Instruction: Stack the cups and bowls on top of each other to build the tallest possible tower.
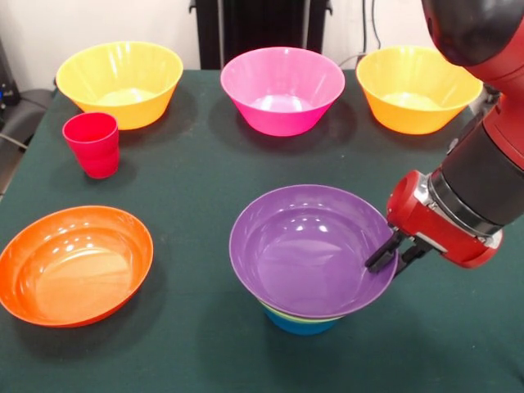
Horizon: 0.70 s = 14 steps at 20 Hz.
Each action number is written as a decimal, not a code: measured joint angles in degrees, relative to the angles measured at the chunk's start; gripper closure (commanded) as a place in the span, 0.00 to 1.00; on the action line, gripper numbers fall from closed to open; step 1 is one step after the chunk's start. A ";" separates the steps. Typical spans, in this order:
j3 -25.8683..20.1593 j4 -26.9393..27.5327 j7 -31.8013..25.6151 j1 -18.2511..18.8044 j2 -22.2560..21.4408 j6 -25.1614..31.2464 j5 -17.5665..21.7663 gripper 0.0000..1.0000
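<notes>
The tower stands at the front centre: a wide purple bowl (303, 254) sits on top, with a sliver of a lime green bowl (282, 312) and a small blue base (299, 324) showing beneath it. My gripper (395, 258) is at the purple bowl's right rim, closed on it. One finger is inside the bowl and one is outside. The red cup (92, 143) stands upright at the left. A wide orange bowl (74, 262) lies at the front left. The sky blue cup and the small ridged green bowl are out of view.
Three large bowls line the far edge of the table: yellow (119, 82) at the left, pink (282, 88) in the middle, yellow-orange (413, 86) at the right. My arm (483, 176) comes down along the right side. The robot pedestal (260, 24) stands behind the pink bowl.
</notes>
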State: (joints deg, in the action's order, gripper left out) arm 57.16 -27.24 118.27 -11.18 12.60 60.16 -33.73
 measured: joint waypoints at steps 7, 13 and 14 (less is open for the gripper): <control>-2.54 -4.08 0.00 -1.40 -1.99 -2.41 1.62 1.00; -4.38 -7.83 0.00 -2.97 -3.32 -5.02 2.92 1.00; -4.82 -8.82 0.00 -3.45 -3.64 -5.63 3.27 1.00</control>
State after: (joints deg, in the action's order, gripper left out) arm 52.34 -36.06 118.27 -14.63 8.97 54.53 -30.46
